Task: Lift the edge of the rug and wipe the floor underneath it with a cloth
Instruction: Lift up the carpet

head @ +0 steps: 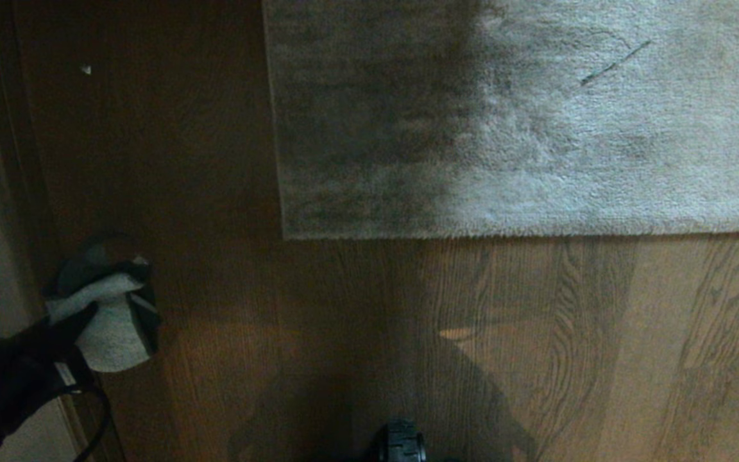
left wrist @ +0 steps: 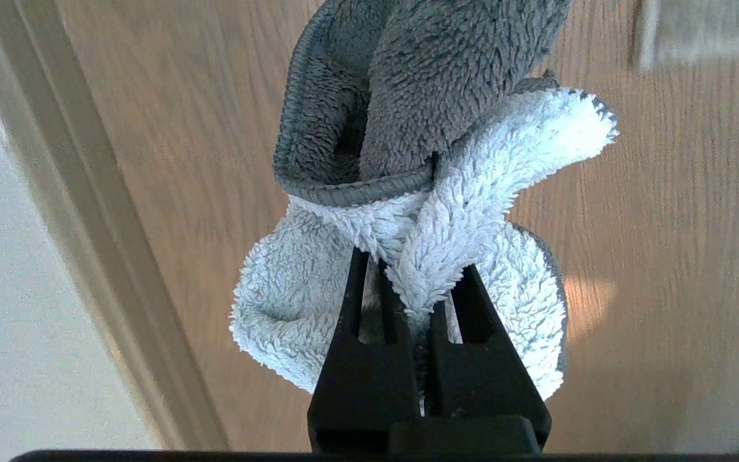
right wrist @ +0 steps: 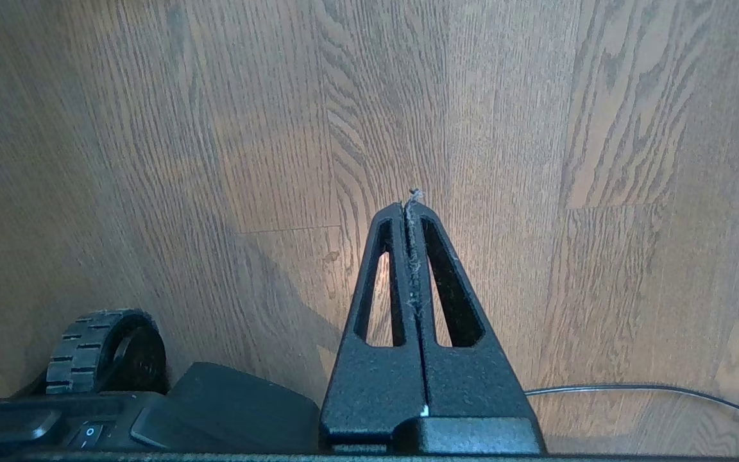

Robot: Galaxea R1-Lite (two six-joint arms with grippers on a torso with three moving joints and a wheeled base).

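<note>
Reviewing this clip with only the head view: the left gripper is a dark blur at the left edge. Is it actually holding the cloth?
Observer: Yes. In the left wrist view the left gripper is shut on the cloth, pinching a white fold.
Operator: And the right gripper? I can't see it.
Observer: The right gripper is shut and empty, with grey lint between its fingertips.
Operator: What's beneath it?
Observer: Bare floor; the rug edge isn't in that view.
</note>
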